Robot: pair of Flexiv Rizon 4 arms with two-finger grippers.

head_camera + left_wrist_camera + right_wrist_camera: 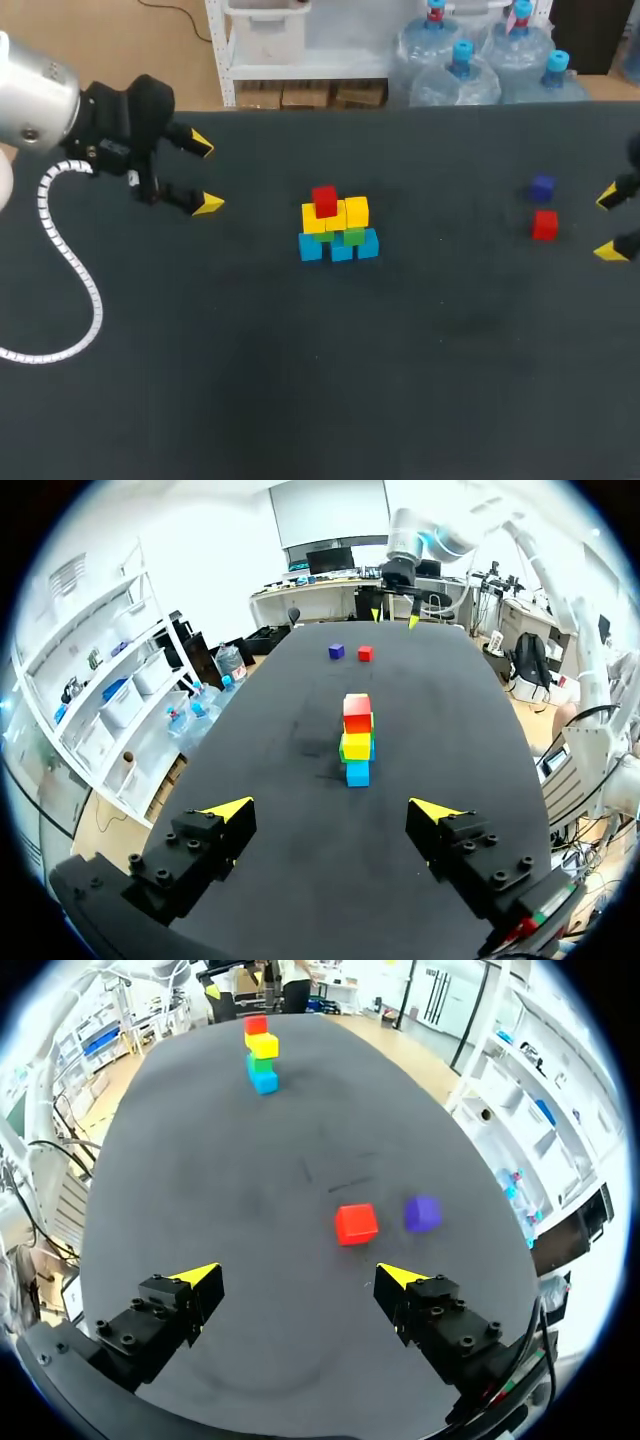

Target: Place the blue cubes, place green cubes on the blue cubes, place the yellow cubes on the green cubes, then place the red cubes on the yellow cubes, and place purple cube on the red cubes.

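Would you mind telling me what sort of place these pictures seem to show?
Most likely a robotics lab workbench: a dark table carries a small stack of coloured cubes, with the left gripper and right gripper, both yellow-tipped and open, at either side.

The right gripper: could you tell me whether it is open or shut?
Open. The right gripper has its tips wide apart, nothing between them; the loose red cube lies ahead.
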